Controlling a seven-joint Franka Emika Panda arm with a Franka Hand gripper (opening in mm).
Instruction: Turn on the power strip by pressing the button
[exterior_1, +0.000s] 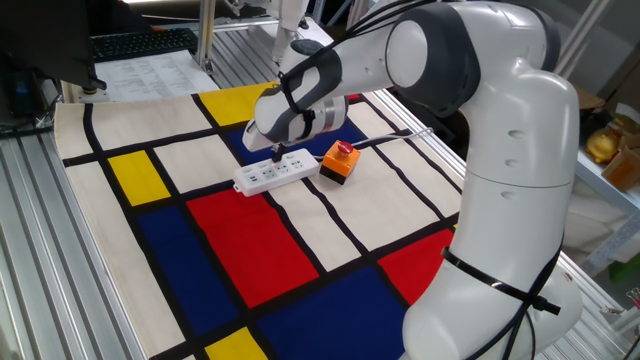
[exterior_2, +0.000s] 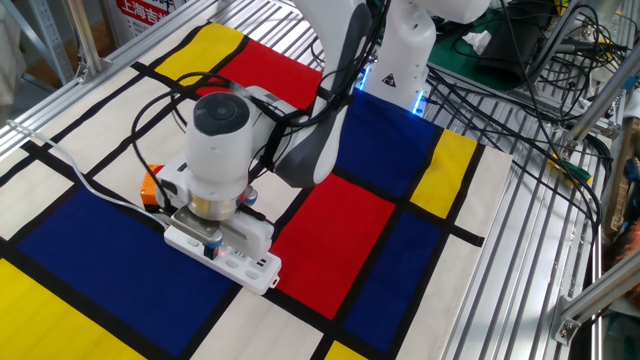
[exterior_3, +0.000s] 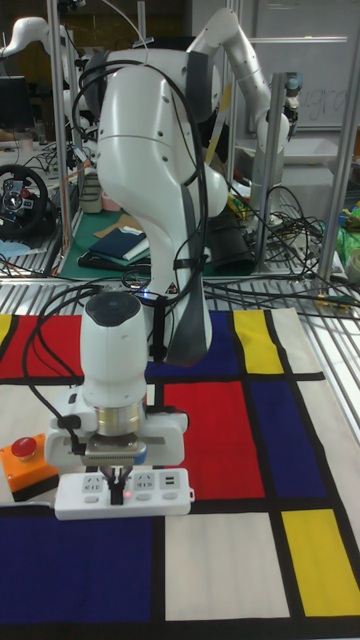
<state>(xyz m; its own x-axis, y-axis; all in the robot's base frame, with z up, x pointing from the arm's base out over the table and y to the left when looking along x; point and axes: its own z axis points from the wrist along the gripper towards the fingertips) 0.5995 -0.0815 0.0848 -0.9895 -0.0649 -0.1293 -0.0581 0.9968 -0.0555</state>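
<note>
Bending down from its tall white body, the arm points its tool (exterior_3: 122, 489) straight down onto the power strip (exterior_3: 122, 494), fingertips together by a small red-lit button (exterior_3: 124, 494). That long white strip lies low in the tall view, beside an orange box (exterior_3: 27, 464) at left on the table (exterior_3: 240, 570).
</note>
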